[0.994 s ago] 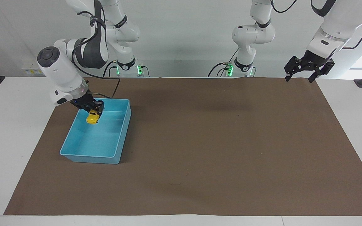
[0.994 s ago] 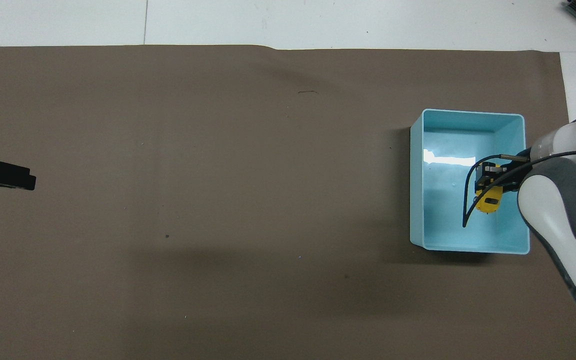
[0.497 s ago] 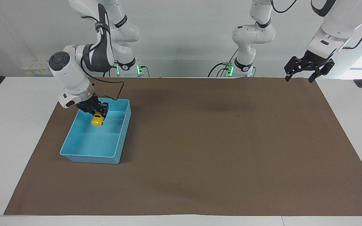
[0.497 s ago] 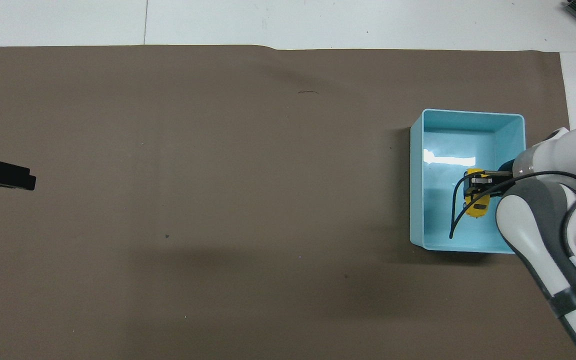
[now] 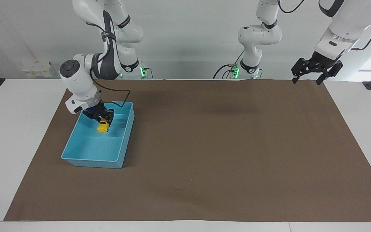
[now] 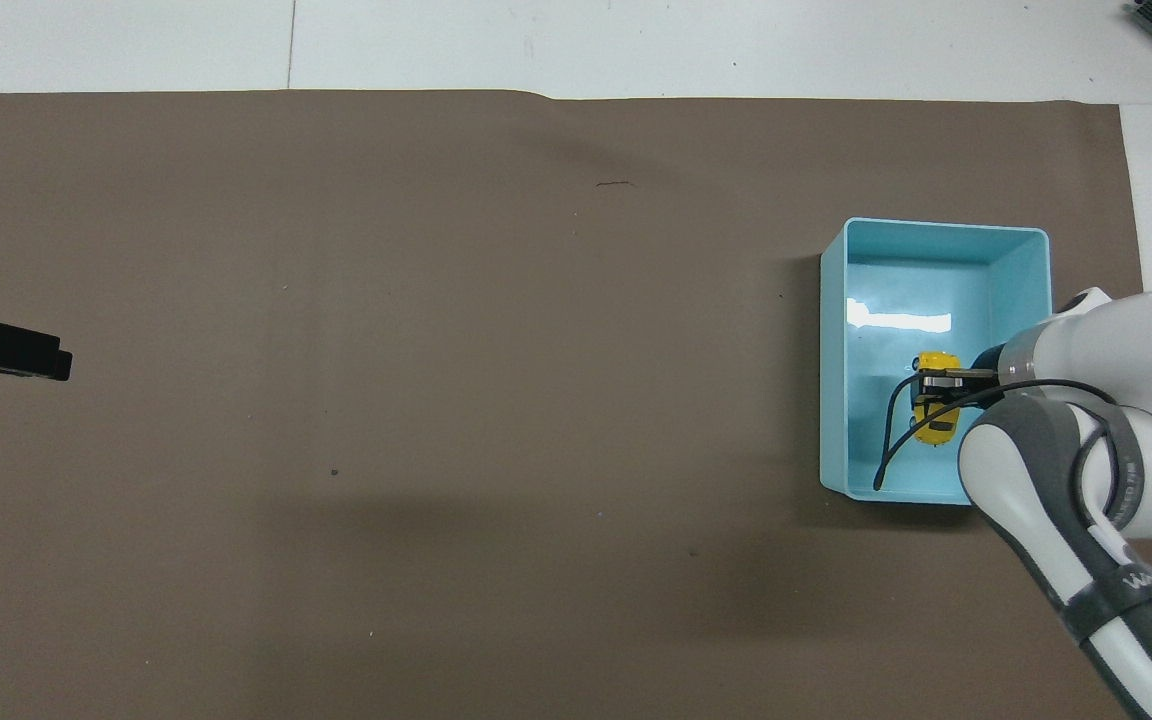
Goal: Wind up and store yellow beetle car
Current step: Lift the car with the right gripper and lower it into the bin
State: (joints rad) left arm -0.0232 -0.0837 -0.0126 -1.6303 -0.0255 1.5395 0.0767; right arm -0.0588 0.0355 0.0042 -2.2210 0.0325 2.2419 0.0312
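Over the last second I bring my right gripper [image 5: 103,120], clamped on the yellow beetle car [image 5: 103,126], lower and toward the middle of the blue bin [image 5: 76,154], so only release remains, while the left gripper [image 5: 316,69] waits spread wide.

A robotics lab: two white robot arms [image 5: 256,35] are bolted at the edge of a plain white desk [image 5: 14,129], green status lights glowing at their bases and black cables trailing off them. A brown mat [image 5: 224,145] covers the desk, the wall [image 5: 188,32] is bare and pale, and black camera clamps grip the desk's ends
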